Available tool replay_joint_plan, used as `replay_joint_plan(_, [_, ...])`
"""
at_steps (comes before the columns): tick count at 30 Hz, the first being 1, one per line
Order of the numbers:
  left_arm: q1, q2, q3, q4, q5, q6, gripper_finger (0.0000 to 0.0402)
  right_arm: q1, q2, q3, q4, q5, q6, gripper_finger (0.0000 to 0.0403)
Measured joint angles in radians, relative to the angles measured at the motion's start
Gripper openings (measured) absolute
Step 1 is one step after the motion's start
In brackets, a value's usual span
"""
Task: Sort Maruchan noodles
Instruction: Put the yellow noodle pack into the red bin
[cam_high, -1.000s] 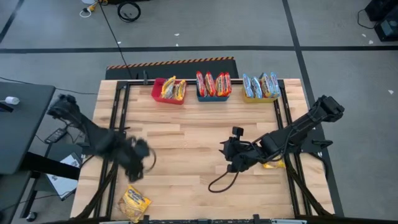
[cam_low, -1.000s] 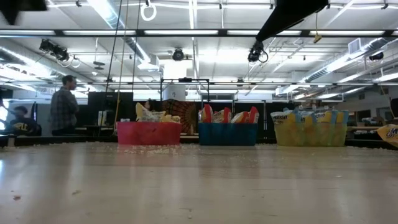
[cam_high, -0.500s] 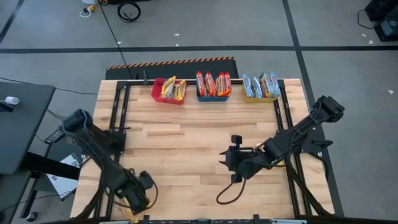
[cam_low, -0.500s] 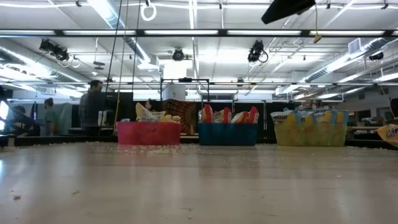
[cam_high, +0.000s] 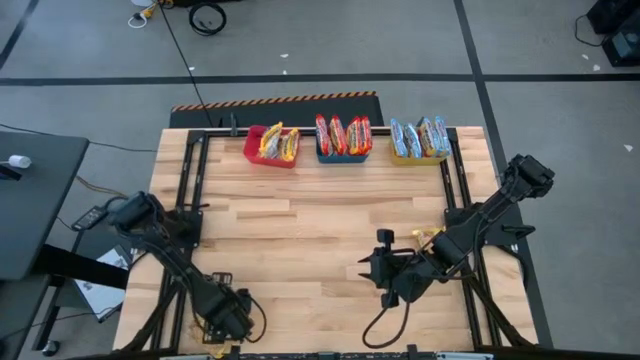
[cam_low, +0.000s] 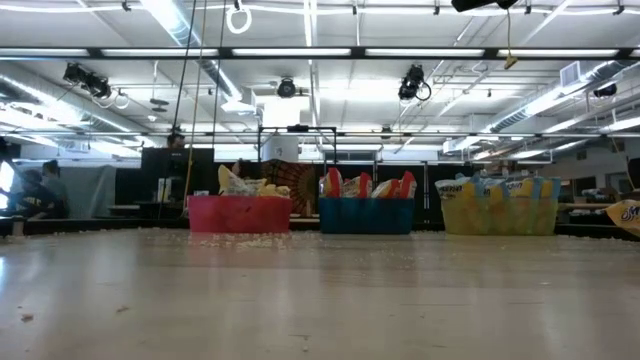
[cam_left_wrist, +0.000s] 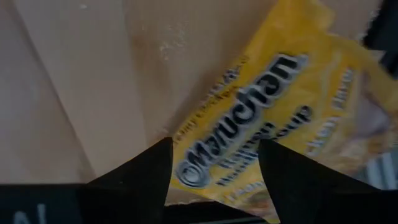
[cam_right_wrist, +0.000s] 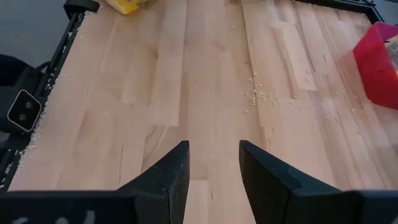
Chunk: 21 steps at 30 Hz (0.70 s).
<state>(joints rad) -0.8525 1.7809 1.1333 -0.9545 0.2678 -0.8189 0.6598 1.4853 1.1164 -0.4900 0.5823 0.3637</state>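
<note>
Left hand (cam_high: 228, 318) lower now, open over yellow Maruchan packet (cam_left_wrist: 283, 121) at table's (cam_high: 300, 240) near edge; right hand (cam_high: 378, 272) open, nearer too.

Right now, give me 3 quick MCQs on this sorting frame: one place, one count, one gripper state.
1. Where is the left gripper?
A. over the bins
B. at the table's near left corner
C. table centre

2. How many bins stand along the far edge?
A. two
B. three
C. four

3. The left gripper's fingers are:
A. open above a yellow Maruchan packet
B. shut on a red packet
C. shut, empty

Answers: 1 B, the high view shows it there. 2 B: red bin, blue bin, yellow bin. 3 A, left wrist view shows spread fingers over the packet.
</note>
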Motion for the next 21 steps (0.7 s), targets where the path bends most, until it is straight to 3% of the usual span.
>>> replay_joint_plan(3, [0.028,0.000,-0.043,0.032,0.054,0.064,0.0231,0.000,0.000,0.000,0.002,0.000,0.000,0.0144])
replay_joint_plan(8, [0.050,-0.003,-0.133,0.221,0.229,0.118,0.0211,0.001,0.000,0.000,0.003,0.000,0.008,0.0144])
replay_joint_plan(21, [0.093,-0.039,-0.160,0.252,0.347,0.162,0.0185,-0.015,0.001,0.000,0.002,0.042,0.011,0.0144])
